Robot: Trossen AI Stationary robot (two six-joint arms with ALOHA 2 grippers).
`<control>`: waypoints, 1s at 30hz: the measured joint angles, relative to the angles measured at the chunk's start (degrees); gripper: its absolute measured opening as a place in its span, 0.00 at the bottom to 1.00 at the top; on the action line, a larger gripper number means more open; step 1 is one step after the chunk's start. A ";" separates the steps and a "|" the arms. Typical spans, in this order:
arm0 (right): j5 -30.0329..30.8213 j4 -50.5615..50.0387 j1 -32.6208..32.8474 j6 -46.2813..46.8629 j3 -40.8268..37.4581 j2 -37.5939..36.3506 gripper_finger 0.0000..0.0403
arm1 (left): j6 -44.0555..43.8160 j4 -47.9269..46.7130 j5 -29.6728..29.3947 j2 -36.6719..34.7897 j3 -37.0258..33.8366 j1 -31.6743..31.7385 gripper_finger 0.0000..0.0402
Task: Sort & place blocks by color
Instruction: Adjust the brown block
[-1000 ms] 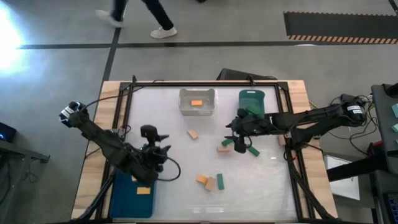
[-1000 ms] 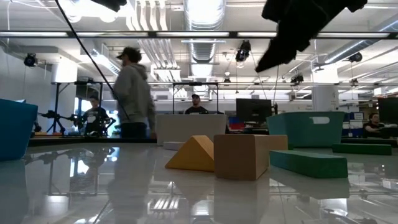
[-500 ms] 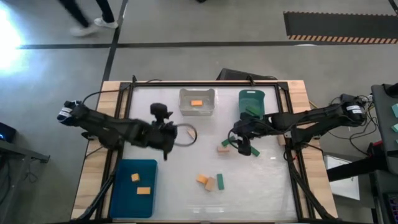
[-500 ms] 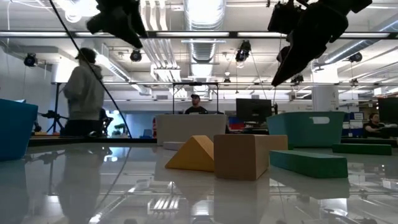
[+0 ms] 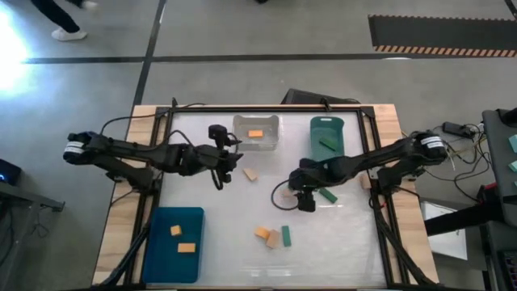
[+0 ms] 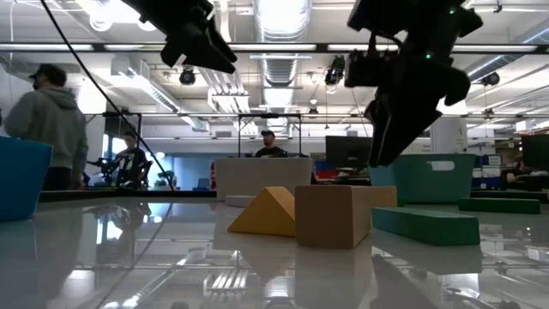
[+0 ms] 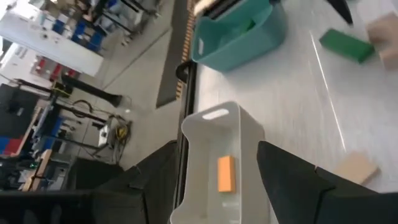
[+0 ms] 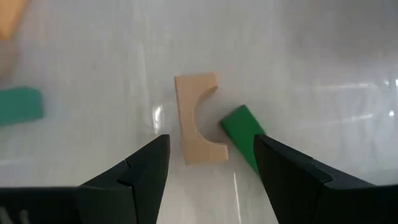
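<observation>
The blocks lie loose on the white table. A tan arch block (image 8: 198, 118) and a green block (image 8: 244, 132) touch just ahead of my right gripper (image 8: 211, 180), which is open and hangs over them (image 5: 303, 196). Another tan block (image 5: 251, 174) lies near my left gripper (image 5: 226, 166), open and empty, by the clear bin (image 5: 256, 144). An orange block (image 7: 225, 173) lies in that bin. An orange wedge (image 6: 266, 213), a tan cube (image 6: 334, 215) and a green bar (image 6: 425, 225) sit near the near edge.
The green bin (image 5: 326, 123) at the far edge holds a green block (image 5: 325, 145). The blue bin (image 5: 161, 255) at the near left corner holds two orange blocks (image 5: 187, 247). Another green block (image 5: 327, 195) lies beside my right gripper. People stand in the room behind the table.
My left gripper has swung from above the blue bin toward the far edge and the right, ending beside the clear bin. My right gripper has moved slightly left and toward the near edge, and has come down toward the tan arch block. No block has moved.
</observation>
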 joint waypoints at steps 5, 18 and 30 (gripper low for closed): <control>0.02 -2.55 -0.02 0.48 2.60 5.26 0.55 | -0.35 5.67 -0.04 -1.87 -3.00 0.00 0.50; 0.43 -3.51 0.35 0.02 4.58 10.49 0.52 | -0.48 7.18 -0.09 -2.39 -3.39 0.00 0.50; -1.24 -3.49 0.33 0.17 4.54 10.17 0.30 | -0.67 7.18 -0.13 -2.37 -3.61 0.00 0.50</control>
